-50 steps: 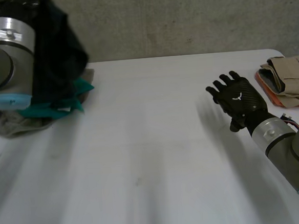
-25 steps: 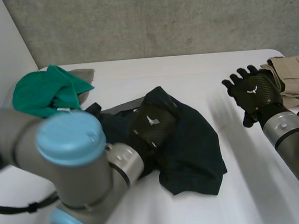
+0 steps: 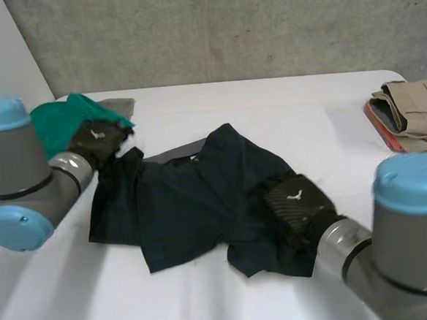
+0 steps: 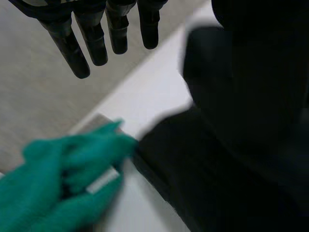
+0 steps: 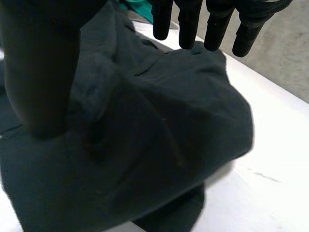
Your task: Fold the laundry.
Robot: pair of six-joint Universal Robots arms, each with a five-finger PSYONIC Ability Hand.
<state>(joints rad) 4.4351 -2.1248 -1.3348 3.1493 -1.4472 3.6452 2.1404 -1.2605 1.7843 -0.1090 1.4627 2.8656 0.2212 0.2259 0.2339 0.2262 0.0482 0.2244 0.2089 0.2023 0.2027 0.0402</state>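
Observation:
A dark navy garment (image 3: 190, 198) lies spread and rumpled in the middle of the white table (image 3: 283, 111). My left hand (image 3: 98, 139) is at its far left corner, beside a green cloth (image 3: 57, 127). In the left wrist view the fingers (image 4: 96, 36) hang straight and open above the table, with the dark garment (image 4: 231, 154) and the green cloth (image 4: 58, 188) below them. My right hand (image 3: 297, 205) rests on the garment's near right part. Its fingers (image 5: 193, 21) are straight and open over the dark cloth (image 5: 159, 145), and its thumb (image 5: 43, 72) stands apart.
A grey cloth (image 3: 118, 104) lies under the green one at the back left corner. Folded beige clothes (image 3: 415, 113) sit on a red cloth (image 3: 378, 123) at the right edge. A concrete wall runs behind the table.
My left arm swung the dark garment from the left pile onto the table's middle, let it go and drew back to its left corner. My right hand came down onto the garment's right part.

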